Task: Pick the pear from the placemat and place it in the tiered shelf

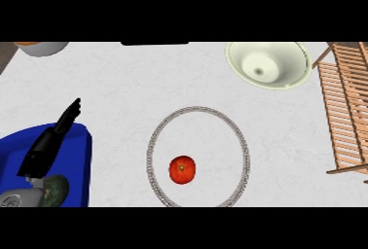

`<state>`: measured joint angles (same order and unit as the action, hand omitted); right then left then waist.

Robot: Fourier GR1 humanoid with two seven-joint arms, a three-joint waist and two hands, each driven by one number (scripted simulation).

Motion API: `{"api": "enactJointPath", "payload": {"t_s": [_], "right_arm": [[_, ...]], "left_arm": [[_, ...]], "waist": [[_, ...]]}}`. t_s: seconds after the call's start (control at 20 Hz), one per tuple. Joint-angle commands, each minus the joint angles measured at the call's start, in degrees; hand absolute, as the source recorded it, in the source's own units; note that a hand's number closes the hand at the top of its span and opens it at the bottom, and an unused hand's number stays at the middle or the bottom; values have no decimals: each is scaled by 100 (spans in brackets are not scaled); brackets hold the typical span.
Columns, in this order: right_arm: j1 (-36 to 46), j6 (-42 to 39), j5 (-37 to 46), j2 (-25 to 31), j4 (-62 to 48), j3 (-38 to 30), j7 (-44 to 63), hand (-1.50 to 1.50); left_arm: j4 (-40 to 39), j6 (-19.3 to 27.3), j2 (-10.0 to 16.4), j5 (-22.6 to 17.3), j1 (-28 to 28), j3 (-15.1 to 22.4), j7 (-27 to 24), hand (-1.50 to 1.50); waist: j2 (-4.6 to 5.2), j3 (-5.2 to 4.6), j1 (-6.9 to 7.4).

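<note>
One wooden shelf stood right of the round placemat. Left of the placemat lay a blue tray, and over it the left hand stretched out flat, holding nothing. On the placemat's near left sat the red fruit, slightly longer front to back, stem end up.

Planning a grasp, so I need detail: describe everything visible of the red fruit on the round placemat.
The pear looks red-orange and smooth, a slightly tall oval from above, with a small yellow-green spot at its middle, perhaps the stem end. It rests on the round placemat, inside the grey rim, toward the lower left, clear of the rim. Nothing else touches it; the left hand is at the left, over a blue tray.
</note>
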<state>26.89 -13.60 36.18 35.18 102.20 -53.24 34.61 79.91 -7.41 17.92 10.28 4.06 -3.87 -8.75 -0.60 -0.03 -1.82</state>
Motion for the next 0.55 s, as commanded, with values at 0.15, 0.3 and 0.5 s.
{"api": "enactJointPath", "payload": {"t_s": [0.15, 0.3, 0.5], "right_arm": [[-1075, -1634, -1720, 303, 927, -1927, 337, -150], [-1286, -2136, -2526, 633, 333, -2803, 141, -150], [-1912, -2616, -3158, 464, 132, -3655, -664, -150]], "left_arm": [[151, 108, -141, 68, -150, 32, 90, 0], [24, -31, -6, 15, -60, -71, 14, 0], [201, 222, -249, 239, 205, 120, 424, 0]], "waist": [[-12, 4, -68], [4, 4, -50], [16, 10, -30]]}}
